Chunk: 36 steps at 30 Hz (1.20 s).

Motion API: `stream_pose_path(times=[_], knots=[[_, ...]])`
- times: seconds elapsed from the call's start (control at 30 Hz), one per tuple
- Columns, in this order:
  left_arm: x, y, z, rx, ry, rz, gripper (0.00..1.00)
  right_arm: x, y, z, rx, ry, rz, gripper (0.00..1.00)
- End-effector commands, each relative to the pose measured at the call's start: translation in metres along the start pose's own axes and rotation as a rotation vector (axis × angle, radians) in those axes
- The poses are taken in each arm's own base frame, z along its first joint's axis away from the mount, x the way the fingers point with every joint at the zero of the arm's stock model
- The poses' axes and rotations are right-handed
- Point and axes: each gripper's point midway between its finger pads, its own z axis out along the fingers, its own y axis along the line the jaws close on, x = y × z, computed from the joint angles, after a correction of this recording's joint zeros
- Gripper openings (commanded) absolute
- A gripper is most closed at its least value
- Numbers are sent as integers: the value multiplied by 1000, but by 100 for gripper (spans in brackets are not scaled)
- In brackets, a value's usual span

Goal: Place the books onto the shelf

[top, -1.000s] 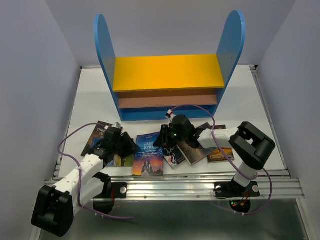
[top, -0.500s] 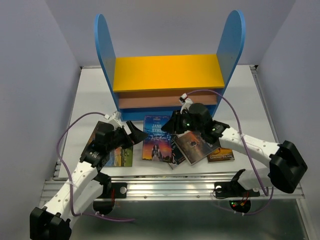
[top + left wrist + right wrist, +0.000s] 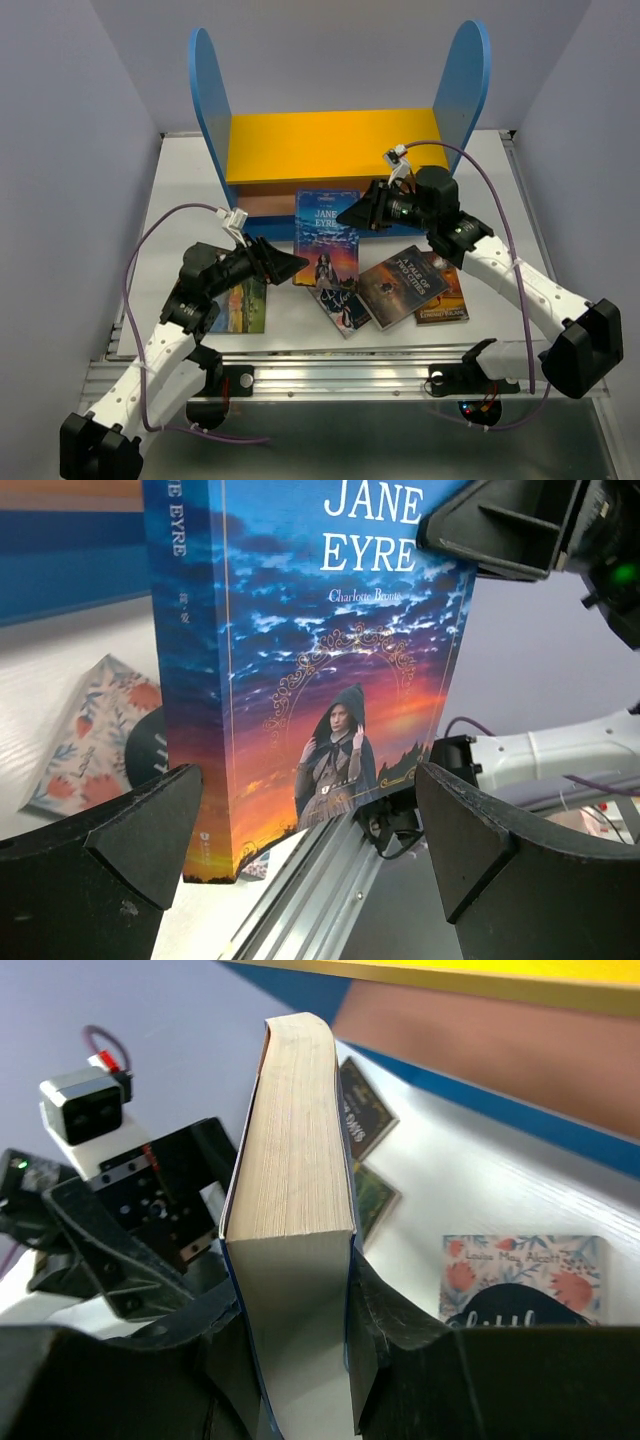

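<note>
The right gripper is clamped on the upper right edge of the Jane Eyre book. In the right wrist view the paperback is seen pinched between both jaws, its pale page edge turned towards the camera. The book is held upright just in front of the shelf, near the middle of its lower boards, with the cover facing away from the shelf. Whether its bottom edge rests on the table cannot be told.

The left gripper is spread wide with nothing gripped. It is placed further out from the shelf, low and to the left of the held book. In the left wrist view the cover is framed between the two parted jaws and stands clear of both.

The other books are laid flat further out from the shelf front. These are Little Women, A Tale of Two Cities, a tan-covered book partly under it, and a landscape-covered book out from the shelf's left panel.
</note>
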Motion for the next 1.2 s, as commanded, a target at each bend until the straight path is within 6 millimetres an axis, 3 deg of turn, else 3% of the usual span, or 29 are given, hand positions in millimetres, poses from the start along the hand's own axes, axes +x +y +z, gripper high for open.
stream_pose_path(times=[0.0,0.2,0.6,0.63,0.77,0.83,0.97,1.07,1.13,1.17], knots=[[-16,-41,1,184,-18,115,99,-47,99,-37,-312,-67,-84,1],[-17,-40,5,181,0,116,99,-59,107,-45,-310,-78,-103,1],[-21,-40,10,184,3,138,97,-61,120,-48,-346,-35,-111,1],[-21,-42,9,190,4,141,93,-61,119,-47,-342,-34,-110,1],[-23,-51,6,228,-3,157,49,-57,106,-35,-321,-10,-84,1],[-22,-57,4,253,2,159,37,-58,100,-27,-308,-6,-86,1],[-22,-68,-1,303,-3,173,32,-65,98,-16,-307,-4,-100,1],[-23,-68,-1,303,-13,160,0,-68,89,-6,-287,-5,-104,1],[-26,-66,0,288,-37,148,0,-68,86,-3,-277,-8,-117,1],[-29,-66,-1,282,-55,141,0,-71,82,-1,-256,-28,-114,20]])
